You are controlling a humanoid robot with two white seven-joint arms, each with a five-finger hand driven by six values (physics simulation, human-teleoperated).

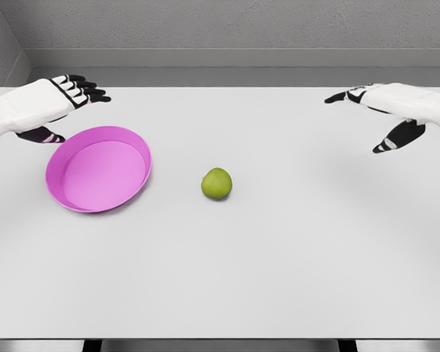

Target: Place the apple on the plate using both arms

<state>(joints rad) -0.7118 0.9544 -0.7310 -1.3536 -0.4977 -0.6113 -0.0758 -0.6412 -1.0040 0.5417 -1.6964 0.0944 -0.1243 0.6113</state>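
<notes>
Green apple (217, 183) beside pink plate (98, 169)

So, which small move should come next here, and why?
Probably bring the right hand down toward the apple. The apple lies on the table, right of the plate and apart from it. Both hands are open and hold nothing, and the left hand hovers behind the plate.

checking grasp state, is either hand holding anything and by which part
Nothing is held. The left hand and right hand are both open; the small green apple sits untouched beside the pink round plate.
</notes>
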